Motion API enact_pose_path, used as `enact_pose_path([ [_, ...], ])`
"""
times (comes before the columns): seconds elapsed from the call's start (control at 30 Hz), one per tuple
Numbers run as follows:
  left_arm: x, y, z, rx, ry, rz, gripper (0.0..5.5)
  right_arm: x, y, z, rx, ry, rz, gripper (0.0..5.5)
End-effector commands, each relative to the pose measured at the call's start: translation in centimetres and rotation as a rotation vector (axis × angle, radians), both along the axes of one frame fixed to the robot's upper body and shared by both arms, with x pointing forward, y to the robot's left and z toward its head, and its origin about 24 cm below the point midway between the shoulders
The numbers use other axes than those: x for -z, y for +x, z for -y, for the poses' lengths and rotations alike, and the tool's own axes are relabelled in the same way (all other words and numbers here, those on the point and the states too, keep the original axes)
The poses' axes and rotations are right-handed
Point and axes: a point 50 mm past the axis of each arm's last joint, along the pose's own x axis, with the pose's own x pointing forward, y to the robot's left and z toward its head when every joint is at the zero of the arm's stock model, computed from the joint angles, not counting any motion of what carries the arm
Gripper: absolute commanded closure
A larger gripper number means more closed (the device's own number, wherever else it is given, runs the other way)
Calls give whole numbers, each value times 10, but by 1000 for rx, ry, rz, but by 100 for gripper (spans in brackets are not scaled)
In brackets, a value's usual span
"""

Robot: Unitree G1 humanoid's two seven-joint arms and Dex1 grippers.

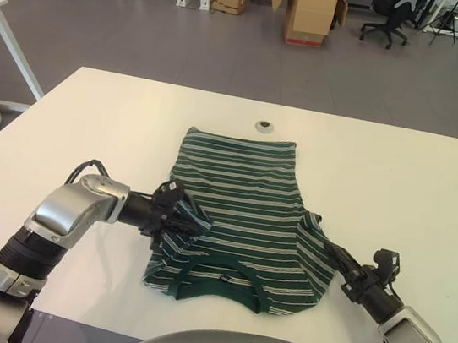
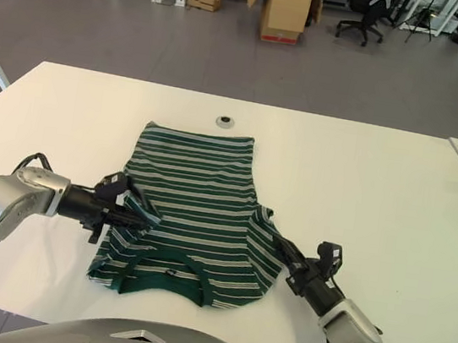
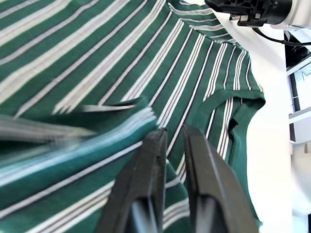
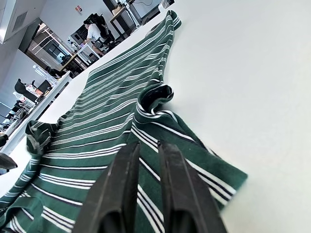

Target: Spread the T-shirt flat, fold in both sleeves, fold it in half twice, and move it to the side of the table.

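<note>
T-shirt (image 1: 242, 199) on the counter (image 1: 397, 187), one arm at each sleeve
Head view: it lies between the left gripper (image 1: 192, 220) and the right gripper (image 1: 329, 250), long axis running away from both, collar nearest. Left wrist view: jaws pressed nearly together at the bunched left sleeve (image 3: 121, 121), shirt body beyond the tips. Right wrist view: jaws likewise together, tips at the right sleeve (image 4: 204, 165), which spreads outward; I judge the next fold goes inward from here

My right gripper (image 4: 149, 146) sits low over the striped T-shirt (image 4: 97, 126), its fingers almost touching. The white table (image 4: 243, 73) lies just beside the sleeve.
</note>
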Motion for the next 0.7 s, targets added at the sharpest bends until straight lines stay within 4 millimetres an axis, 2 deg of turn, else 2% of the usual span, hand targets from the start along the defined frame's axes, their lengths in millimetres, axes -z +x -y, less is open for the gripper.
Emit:
enact_pose_path([
  [0.03,3,-2,3,-13,41,25,423,6,-2,3,14,-5,-41,482],
  [0.1,-13,17,-2,-126,-19,110,419,5,-1,4,20,-13,-36,482],
  [0.2,-57,53,-17,-396,-269,298,419,-5,8,25,125,-61,15,482],
  [0.23,-64,58,-22,-475,-322,327,419,-10,10,31,145,-69,29,482],
  [0.33,-64,60,-29,-588,-370,330,419,-18,12,39,138,-76,35,482],
  [0.4,-40,43,-36,-667,-331,288,419,-31,7,59,12,-110,-29,482],
  [0.47,-27,33,-39,-724,-311,270,416,-40,8,64,-135,-122,-110,463],
  [0.6,-24,31,-35,-762,-325,274,416,-38,11,61,-247,-130,-200,399],
  [0.7,-18,26,-32,-785,-333,263,416,-27,12,57,-242,-118,-248,349],
])
